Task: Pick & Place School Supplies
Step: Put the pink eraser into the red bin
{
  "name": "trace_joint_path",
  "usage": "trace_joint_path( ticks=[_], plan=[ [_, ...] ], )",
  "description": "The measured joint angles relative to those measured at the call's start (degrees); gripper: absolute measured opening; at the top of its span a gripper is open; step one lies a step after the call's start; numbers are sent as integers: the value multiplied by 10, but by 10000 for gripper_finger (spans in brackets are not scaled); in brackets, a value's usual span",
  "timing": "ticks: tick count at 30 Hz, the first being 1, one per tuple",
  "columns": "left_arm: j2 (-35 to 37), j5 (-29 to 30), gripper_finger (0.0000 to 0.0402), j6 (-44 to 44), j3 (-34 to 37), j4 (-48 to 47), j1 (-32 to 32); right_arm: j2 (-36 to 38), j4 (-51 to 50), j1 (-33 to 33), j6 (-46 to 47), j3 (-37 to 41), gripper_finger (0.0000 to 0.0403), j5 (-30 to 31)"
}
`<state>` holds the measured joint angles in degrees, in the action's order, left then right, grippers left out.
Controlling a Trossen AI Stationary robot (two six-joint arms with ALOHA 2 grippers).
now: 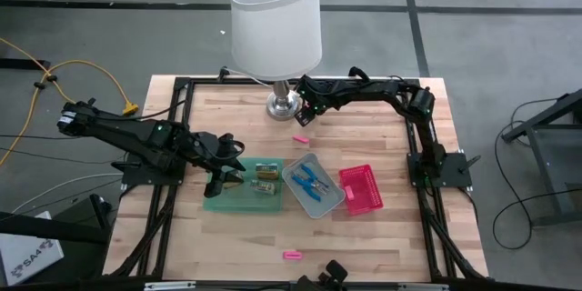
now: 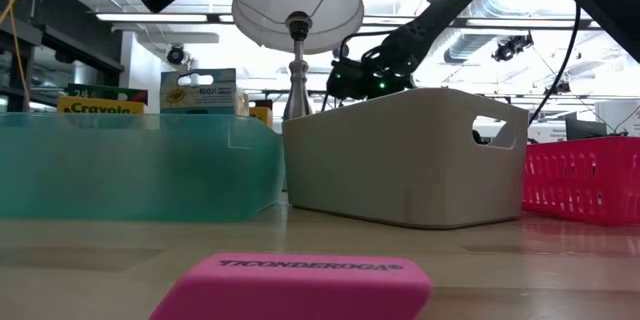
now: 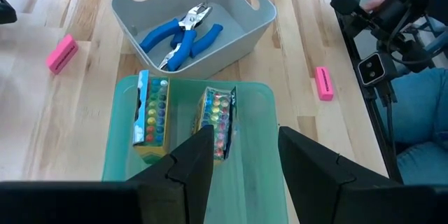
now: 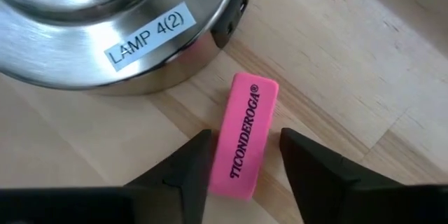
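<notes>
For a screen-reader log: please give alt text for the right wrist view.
The right gripper hangs open over a pink rectangular eraser printed TICONDEROGA, one dark finger on each side of it. The eraser lies on the wooden table beside a shiny metal lamp base labelled LAMP 4(2).

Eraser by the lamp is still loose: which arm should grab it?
Right. Its gripper is open and straddles the eraser beside the lamp base. The left gripper is open over the green tray, farther off.
</notes>
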<state>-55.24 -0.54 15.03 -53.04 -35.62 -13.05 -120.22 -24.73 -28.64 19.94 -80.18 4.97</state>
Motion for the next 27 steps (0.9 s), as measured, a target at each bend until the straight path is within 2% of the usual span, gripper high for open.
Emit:
trace_joint_path(
  ticks=[7, 10, 27],
  plan=[
    [0, 0, 156, 0, 0, 0, 0, 0, -1, -1, -2, 0, 89, -2],
    [0, 0, 156, 0, 0, -2, 0, 0, -1, 0, -2, 0, 69, -3],
    [0, 0, 156, 0, 0, -2, 0, 0, -3, 0, -2, 0, 70, -4]
  ],
)
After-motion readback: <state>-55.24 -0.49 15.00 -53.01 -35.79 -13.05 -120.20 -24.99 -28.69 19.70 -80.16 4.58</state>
